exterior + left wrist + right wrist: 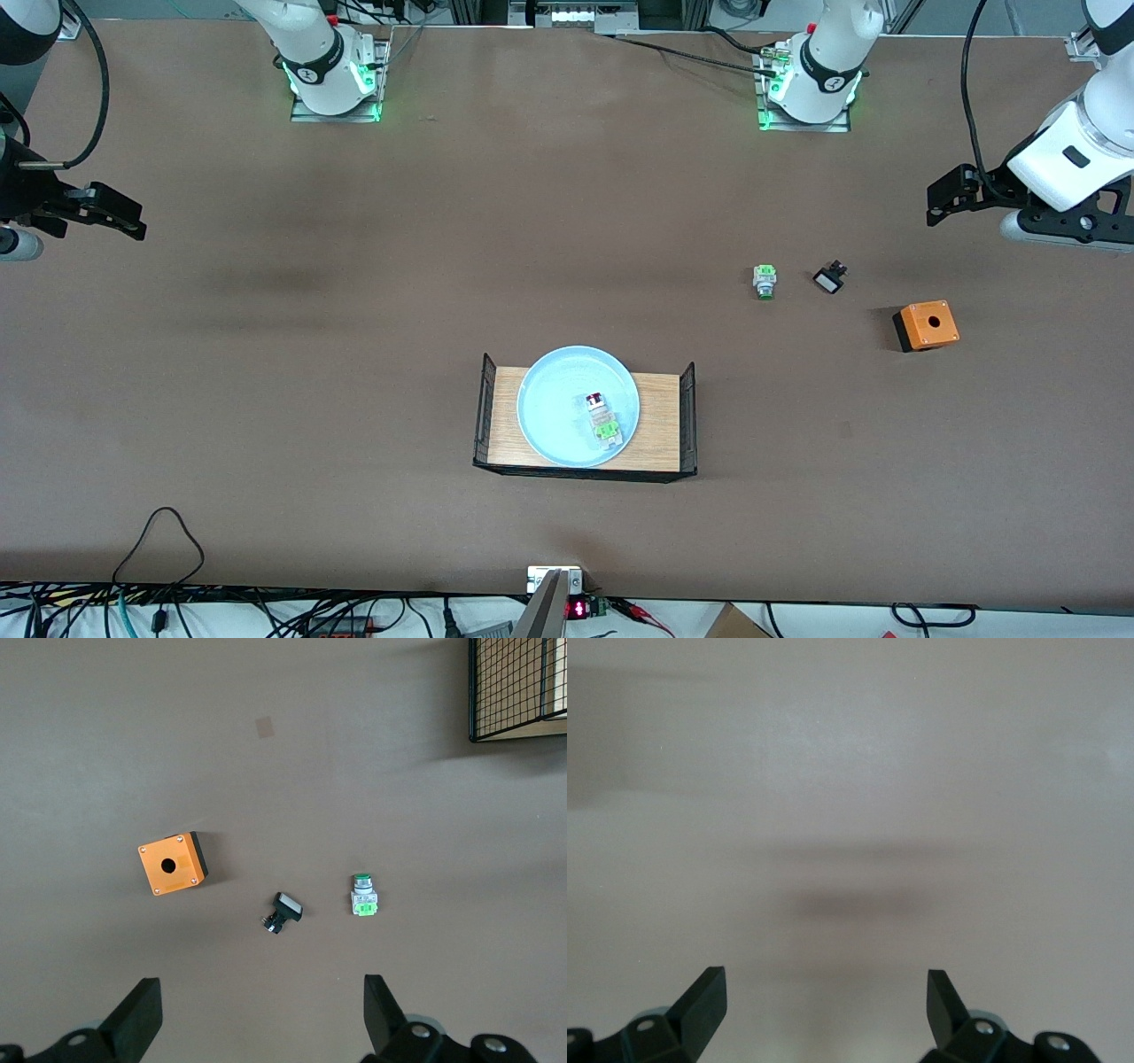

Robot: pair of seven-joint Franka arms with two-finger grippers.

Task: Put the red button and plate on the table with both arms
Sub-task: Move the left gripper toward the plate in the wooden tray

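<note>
Tray (664,425), nearest front cam, carries plate (554,416); red button (601,416) lies in plate, toward left arm's end. Both still on tray, not on surface (354,337).

Risks:
- Button sits near rim; lifting plate first may roll it out.
- Mesh tray ends may block gripper approach.
- Green-cap switch (363,896), black part (283,911), orange box (172,864) nearby: wrong-pick hazard.

Left gripper (257,1014): over box-end surface, fingers spread, empty. Right gripper (824,1010): over bare surface, spread, empty.

even overhead light, soft shadows; right wrist view washed out, hazy.
</note>
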